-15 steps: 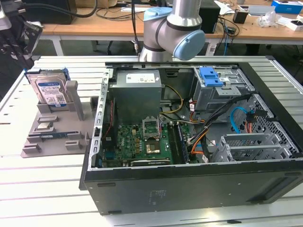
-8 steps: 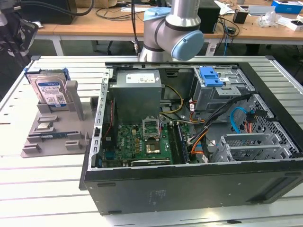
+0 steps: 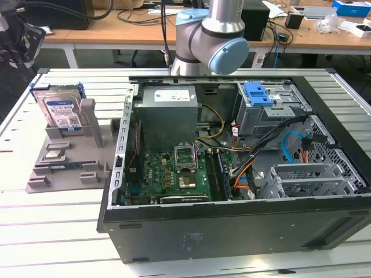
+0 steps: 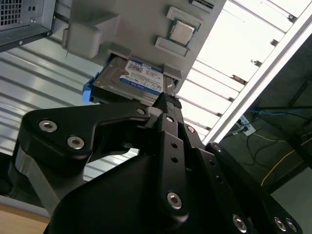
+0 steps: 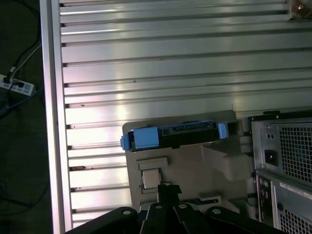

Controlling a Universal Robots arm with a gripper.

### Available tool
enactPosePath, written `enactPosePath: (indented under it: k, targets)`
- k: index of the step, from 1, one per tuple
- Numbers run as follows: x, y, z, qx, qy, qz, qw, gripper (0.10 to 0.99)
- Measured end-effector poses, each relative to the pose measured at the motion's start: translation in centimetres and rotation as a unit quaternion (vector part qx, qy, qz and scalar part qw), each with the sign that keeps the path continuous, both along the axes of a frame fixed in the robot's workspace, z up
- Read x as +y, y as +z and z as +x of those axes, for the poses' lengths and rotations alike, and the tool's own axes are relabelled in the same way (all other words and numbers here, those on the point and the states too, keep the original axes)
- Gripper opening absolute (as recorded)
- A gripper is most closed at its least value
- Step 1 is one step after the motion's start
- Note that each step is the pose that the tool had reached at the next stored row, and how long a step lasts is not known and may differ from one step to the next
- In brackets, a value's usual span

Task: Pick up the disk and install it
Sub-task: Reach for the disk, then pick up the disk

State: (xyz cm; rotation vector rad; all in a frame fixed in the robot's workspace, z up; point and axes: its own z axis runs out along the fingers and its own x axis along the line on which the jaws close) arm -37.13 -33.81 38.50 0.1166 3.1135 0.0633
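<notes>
The disk (image 3: 62, 111) stands on edge in the grey holder (image 3: 43, 174) — its top edge left free, probably for grasping. The gripper (image 4: 168, 100) hangs over it, jaws closed on nothing.

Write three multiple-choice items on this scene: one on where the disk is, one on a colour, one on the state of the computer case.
1. Where is the disk?
A. In the drive cage.
B. In the grey holder, at the exterior view's left of the computer case.
C. On top of the power supply.

2. What colour are the rails round the disk?
A. Red.
B. Yellow.
C. Blue.

3. How is the computer case?
A. Open, its inside showing.
B. Closed by a side panel.
C. Turned with its opening face down.

Answers:
1 B: the disk stands on edge in the holder, outside the case.
2 C: blue plastic shows at its edges.
3 A: the motherboard lies in plain sight.
</notes>
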Motion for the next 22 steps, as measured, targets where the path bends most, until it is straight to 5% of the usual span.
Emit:
enactPosePath:
  k: [15, 22]
  targets:
    - [0.01, 0.00, -0.17, 0.0001, 0.000, 0.0000, 1.0000, 0.106]
    - [0.04, 0.00, -0.18, 0.0000, 0.068, 0.0000, 0.9977, 0.106]
